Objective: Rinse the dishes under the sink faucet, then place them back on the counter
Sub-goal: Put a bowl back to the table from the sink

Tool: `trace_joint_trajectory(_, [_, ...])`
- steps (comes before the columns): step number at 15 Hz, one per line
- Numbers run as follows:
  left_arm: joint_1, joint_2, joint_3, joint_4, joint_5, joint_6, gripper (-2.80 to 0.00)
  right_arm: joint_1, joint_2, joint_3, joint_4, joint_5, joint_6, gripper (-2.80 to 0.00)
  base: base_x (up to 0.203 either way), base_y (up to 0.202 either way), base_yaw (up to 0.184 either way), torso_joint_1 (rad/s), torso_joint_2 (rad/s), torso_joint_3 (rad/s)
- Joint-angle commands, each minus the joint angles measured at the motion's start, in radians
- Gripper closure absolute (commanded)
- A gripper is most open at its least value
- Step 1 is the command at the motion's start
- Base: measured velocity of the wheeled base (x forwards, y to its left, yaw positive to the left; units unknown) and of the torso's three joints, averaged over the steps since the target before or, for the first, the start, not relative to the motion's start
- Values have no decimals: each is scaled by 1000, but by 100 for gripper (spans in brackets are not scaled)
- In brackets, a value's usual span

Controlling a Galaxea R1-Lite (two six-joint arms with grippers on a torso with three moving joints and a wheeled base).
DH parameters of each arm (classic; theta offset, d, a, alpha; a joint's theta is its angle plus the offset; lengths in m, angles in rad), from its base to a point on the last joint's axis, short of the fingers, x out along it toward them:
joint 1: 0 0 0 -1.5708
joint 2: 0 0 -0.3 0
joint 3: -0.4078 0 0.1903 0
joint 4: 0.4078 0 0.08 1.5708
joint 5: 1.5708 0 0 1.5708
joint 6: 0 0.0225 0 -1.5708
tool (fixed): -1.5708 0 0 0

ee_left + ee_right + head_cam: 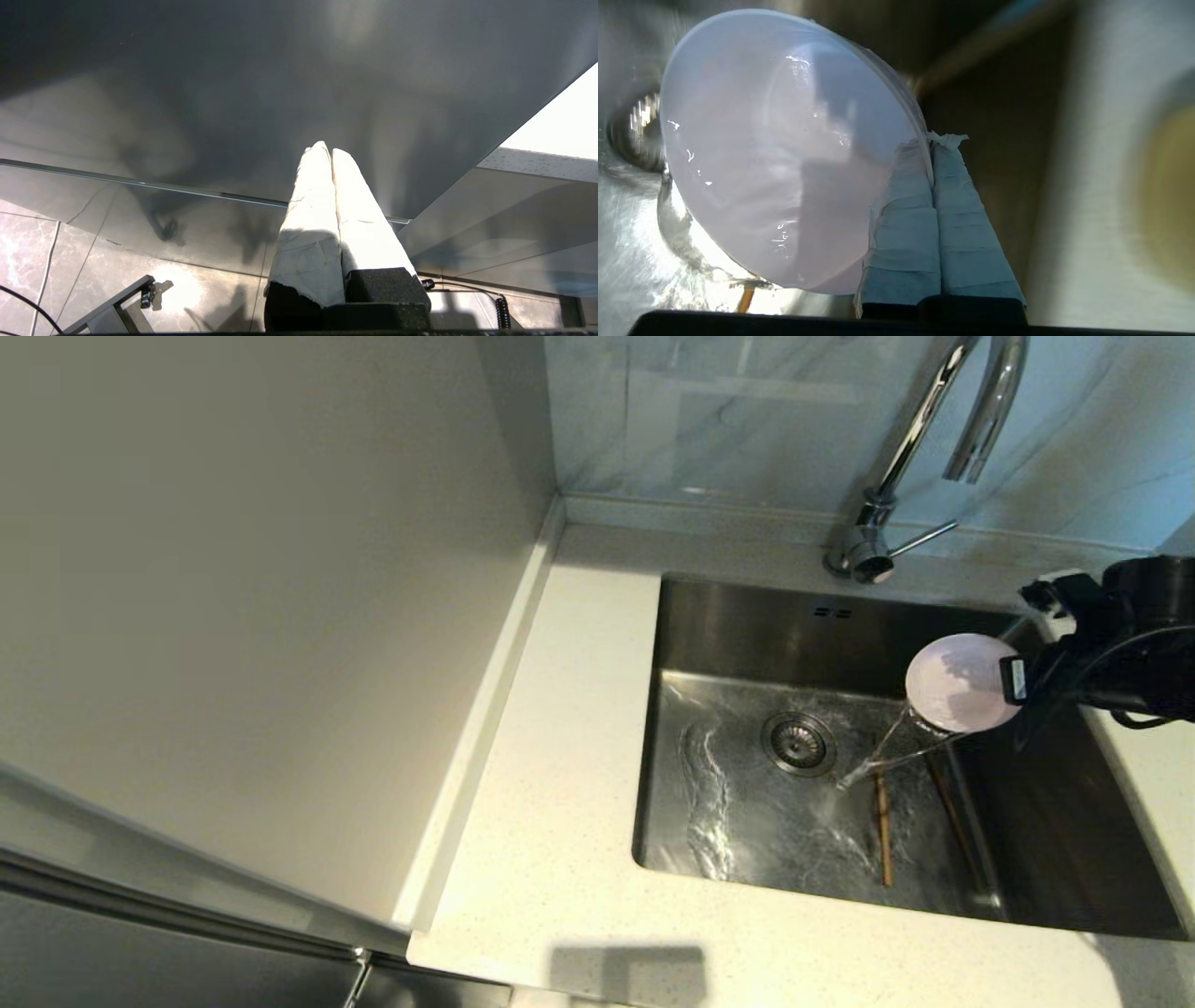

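My right gripper (930,151) is shut on the rim of the pale pink bowl (960,682) (780,149), held tilted over the right side of the sink (747,625). Water spills from the bowl's lower edge onto the basin floor. Two brown chopsticks (882,826) lie on the sink bottom under the bowl, right of the drain strainer (799,743). The chrome faucet (920,439) rises behind the sink. A blurred yellowish patch shows on the counter (1087,196) in the right wrist view. My left gripper (325,149) is shut on nothing, parked low beside a cabinet.
The speckled counter (560,756) spreads left of and in front of the sink. A tall grey panel (252,597) stands at the left. The marbled wall panel (747,411) runs behind the faucet. The left wrist view shows a dark cabinet face (233,93) and tiled floor (56,261).
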Motion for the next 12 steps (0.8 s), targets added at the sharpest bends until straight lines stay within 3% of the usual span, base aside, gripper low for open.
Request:
trace_joint_trajectory(1, [0, -3, 0, -1, 0, -1, 0, -6, -102, 99, -173, 1, -9, 0, 0, 0, 0, 0, 0, 0])
trace_joint_trajectory(9, [0, -3, 0, -1, 0, -1, 0, -5, -177, 427, -693, 3, -4, 0, 0, 0, 0, 0, 0, 0])
trace_joint_trajectory(12, [0, -3, 0, -1, 0, -1, 0, -5, -176, 490, -822, 3, 0, 0, 0, 0, 0, 0, 0, 0])
